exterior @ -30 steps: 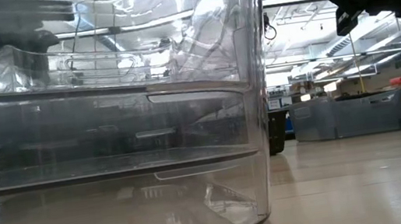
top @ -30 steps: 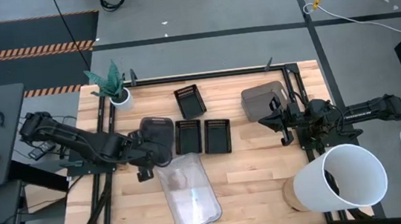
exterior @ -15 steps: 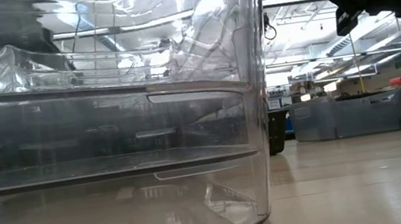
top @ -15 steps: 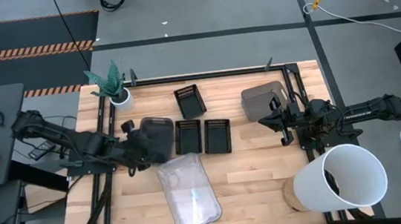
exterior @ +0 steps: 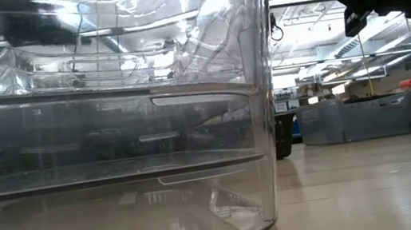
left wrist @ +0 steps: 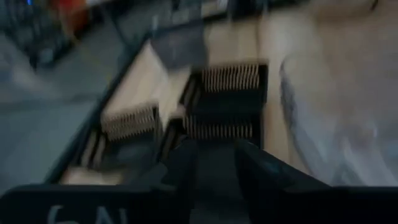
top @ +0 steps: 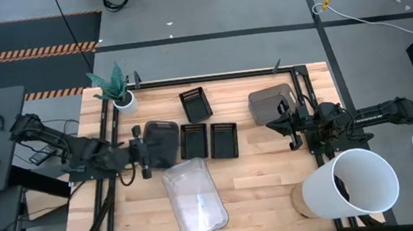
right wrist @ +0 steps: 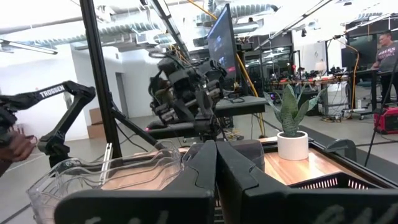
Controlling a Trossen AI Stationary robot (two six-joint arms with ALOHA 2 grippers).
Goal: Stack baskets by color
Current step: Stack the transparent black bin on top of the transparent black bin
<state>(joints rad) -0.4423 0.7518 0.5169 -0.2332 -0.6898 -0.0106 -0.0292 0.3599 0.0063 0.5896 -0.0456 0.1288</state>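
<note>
A dark-grey basket lies flat on the table, left of centre. My left gripper hovers at its left end, fingers apart, pointing toward the table's right with nothing between them. Three black slotted trays lie beyond it. A clear basket sits near the front edge. A second grey basket rests at the right. My right gripper hangs shut in the air beside it.
A big white bucket stands at the front right corner. A small white plant pot stands at the far left corner. Bare wood lies between the trays and the right arm.
My left gripper has risen a little at the dark-grey basket's left end, and has tipped up from pointing steeply down to nearly level. The basket has stayed where it was.
</note>
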